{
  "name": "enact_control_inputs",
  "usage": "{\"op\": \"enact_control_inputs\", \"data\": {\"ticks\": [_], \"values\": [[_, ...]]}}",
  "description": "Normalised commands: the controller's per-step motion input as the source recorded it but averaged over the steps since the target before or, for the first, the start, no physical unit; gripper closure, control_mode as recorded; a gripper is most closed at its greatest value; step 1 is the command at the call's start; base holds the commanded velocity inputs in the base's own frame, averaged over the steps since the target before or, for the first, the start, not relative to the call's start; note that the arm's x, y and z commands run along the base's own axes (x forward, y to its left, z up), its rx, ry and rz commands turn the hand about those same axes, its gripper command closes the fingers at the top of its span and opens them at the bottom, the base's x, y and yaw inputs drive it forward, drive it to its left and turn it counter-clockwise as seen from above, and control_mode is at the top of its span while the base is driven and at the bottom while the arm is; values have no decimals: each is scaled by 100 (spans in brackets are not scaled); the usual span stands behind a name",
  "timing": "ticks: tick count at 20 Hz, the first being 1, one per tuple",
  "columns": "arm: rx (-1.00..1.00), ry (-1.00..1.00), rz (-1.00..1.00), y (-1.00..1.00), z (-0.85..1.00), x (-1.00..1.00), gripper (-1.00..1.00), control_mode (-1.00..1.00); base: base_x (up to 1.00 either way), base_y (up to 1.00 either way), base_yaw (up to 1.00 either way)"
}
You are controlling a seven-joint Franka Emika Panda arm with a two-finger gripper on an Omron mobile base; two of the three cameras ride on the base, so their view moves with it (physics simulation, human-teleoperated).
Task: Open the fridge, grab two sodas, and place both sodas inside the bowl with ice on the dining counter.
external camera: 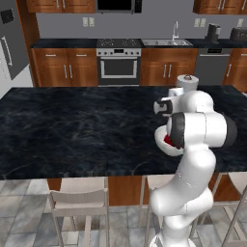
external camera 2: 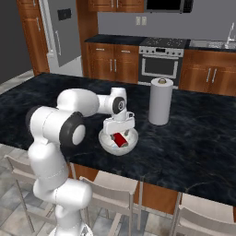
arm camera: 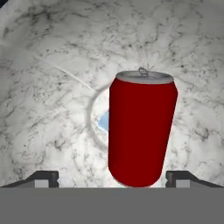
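The white bowl is sitting on the black marble tabletop, close to its near edge, and a red soda can is lying tilted inside it. In the hand view the red can is standing large at centre with its silver top toward 12 o'clock, the bowl's pale mottled inside curving all around it and a small light-blue piece showing at the can's 9 o'clock.

The pincer is hovering right over the bowl, its tips spread wide with one on each side of the can's lower end, neither touching it.

A white paper-towel roll is standing upright at the bowl's 1 o'clock in the right base view, apart from it. In the left base view the tabletop is stretching away wide toward 9 o'clock, and chairs are standing under its near edge. The fridge is standing at the far left wall.
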Motion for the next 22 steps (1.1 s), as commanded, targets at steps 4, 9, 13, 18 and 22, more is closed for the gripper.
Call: {"op": "enact_control_inputs", "data": {"ticks": [4,9,13,18,22], "values": [[0,-5,0,1,42,-16,-100,-100,0,0,0],[-1,-10,0,21,65,-1,-100,-100,0,0,0],[-2,-12,0,59,65,-2,-100,-100,0,0,0],[1,-12,-11,72,64,-24,-100,-100,0,0,0],[6,-14,-22,78,48,-79,-100,-100,0,0,0]]}}
